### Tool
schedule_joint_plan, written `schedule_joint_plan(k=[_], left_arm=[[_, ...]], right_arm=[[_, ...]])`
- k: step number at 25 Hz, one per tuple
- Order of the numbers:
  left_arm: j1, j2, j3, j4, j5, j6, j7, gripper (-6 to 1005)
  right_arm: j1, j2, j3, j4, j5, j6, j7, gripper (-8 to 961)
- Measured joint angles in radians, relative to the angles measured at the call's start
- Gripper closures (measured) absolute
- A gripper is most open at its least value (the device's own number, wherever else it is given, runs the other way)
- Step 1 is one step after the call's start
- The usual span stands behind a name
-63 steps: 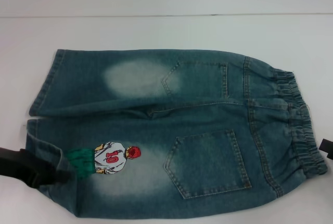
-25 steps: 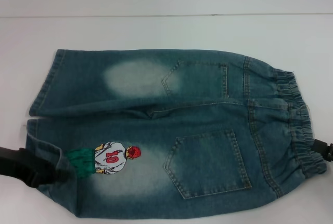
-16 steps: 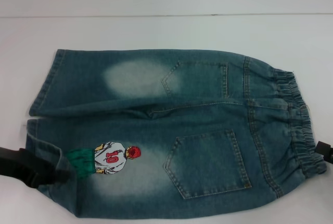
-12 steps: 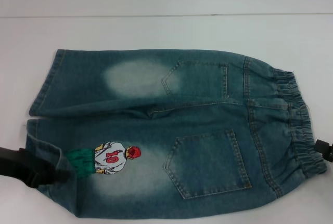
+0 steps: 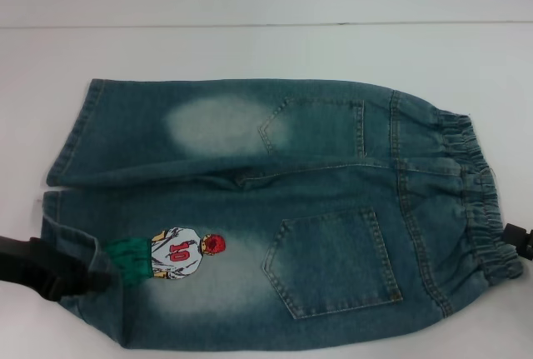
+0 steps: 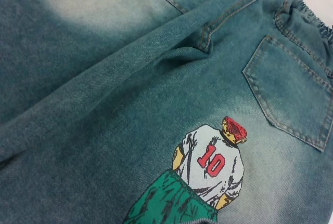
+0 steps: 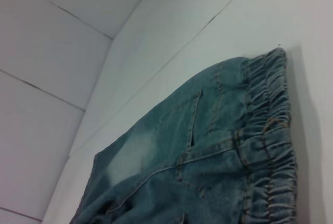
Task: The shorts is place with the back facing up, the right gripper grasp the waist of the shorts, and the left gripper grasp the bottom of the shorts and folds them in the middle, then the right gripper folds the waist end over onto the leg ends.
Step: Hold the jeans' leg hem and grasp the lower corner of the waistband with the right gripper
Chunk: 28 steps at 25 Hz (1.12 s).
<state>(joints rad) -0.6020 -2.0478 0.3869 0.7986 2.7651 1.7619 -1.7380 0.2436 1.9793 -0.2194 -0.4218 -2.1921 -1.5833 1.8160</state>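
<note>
HEAD: shorts [image 5: 275,209] laid flat, back up, on white bench [image 5: 250,51]; left pincer [image 5: 87,280] set at near leg hem, right pincer [image 5: 515,238] at waistband [image 5: 479,201]; grip of either cannot be told; grasp step judged in hand | LEFT WRIST: printed figure [image 6: 210,164] seen; lengthwise fold needs both ends raised together | RIGHT WRIST: waistband [image 7: 270,146] shown, nothing obstructing.

text: "10" | on: printed figure's shirt [image 6: 213,162] | item: shorts [image 5: 333,209]

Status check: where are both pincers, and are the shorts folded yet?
Left pincer at the near leg hem, fingers hidden. Right pincer at the waistband edge. Shorts flat, back up, unfolded. Nothing in the way.
</note>
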Motion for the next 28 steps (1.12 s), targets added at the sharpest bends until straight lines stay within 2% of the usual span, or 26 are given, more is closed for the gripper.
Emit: schedule_joint_plan(k=[28], left_arm=[[-0.002, 0.000, 0.000, 0.002, -0.002, -0.003, 0.008, 945]], right_arm=[[0.011, 0.001, -0.017, 0.009, -0.002, 0.019, 0.010, 37]])
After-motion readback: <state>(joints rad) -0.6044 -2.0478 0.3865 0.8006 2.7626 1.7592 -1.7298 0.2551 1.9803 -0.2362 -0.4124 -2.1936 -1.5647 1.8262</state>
